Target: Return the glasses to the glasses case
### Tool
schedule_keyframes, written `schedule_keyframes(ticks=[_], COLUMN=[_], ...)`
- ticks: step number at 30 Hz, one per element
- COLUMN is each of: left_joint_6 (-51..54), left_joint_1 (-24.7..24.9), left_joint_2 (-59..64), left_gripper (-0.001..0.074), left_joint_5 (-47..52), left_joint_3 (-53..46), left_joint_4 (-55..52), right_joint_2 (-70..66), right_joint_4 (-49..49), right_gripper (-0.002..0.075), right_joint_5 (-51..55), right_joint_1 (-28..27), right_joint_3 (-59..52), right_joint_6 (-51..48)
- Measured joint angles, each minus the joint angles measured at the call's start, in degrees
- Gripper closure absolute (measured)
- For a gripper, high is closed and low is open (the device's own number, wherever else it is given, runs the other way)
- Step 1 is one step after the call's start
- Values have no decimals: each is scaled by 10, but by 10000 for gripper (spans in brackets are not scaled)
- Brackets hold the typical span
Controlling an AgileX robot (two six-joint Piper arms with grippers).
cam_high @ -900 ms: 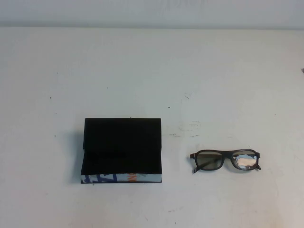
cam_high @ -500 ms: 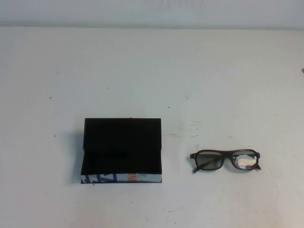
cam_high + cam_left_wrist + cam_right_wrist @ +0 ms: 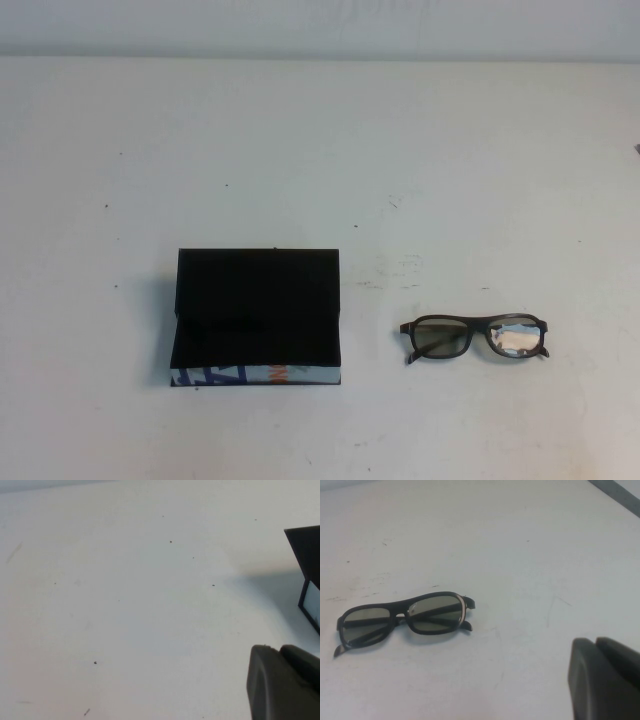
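High view shows neither arm over the bench (image 3: 320, 130): the glasses case (image 3: 257, 315) sits open left of centre, its lid flap standing at the far side and its patterned blue, white and orange edge facing the robot, while the glasses (image 3: 476, 337) lie folded well apart to its right, lenses toward the robot. Each wrist view catches only a dark corner of its own claw, the left claw (image 3: 285, 685) off to the case's left and the right claw (image 3: 607, 680) near the glasses, and both claws are pressed together. The likely trouble is the thin, slick frame: a pinch on a lens or temple could skid it across the bench or twist it, and a tilted carry could snag the case wall or knock the light case aside. No brand or readable writing shows; the case edge carries only parts of printed letters.
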State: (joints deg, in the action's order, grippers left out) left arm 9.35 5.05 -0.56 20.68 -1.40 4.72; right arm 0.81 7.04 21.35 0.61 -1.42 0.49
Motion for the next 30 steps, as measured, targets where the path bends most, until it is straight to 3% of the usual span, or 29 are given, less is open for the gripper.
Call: schedule_keyframes(ticks=[11, 17, 24, 27, 30], left_joint_6=[0, 0, 0, 0, 0], left_joint_1=[0, 0, 0, 0, 0], left_joint_2=[0, 0, 0, 0, 0], left_gripper=[734, 734, 734, 734, 734], left_joint_5=[0, 0, 0, 0, 0], left_joint_3=[0, 0, 0, 0, 0], left_joint_4=[0, 0, 0, 0, -1], right_joint_2=[0, 0, 0, 0, 0], right_joint_4=[22, 128, 358, 396, 416], right_gripper=[739, 739, 739, 739, 739], right_joint_5=[-3, -29, -153, -197, -172], right_joint_1=[0, 0, 0, 0, 0], right_joint_3=[0, -1, -1, -1, -1], right_joint_6=[0, 0, 0, -5, -8])
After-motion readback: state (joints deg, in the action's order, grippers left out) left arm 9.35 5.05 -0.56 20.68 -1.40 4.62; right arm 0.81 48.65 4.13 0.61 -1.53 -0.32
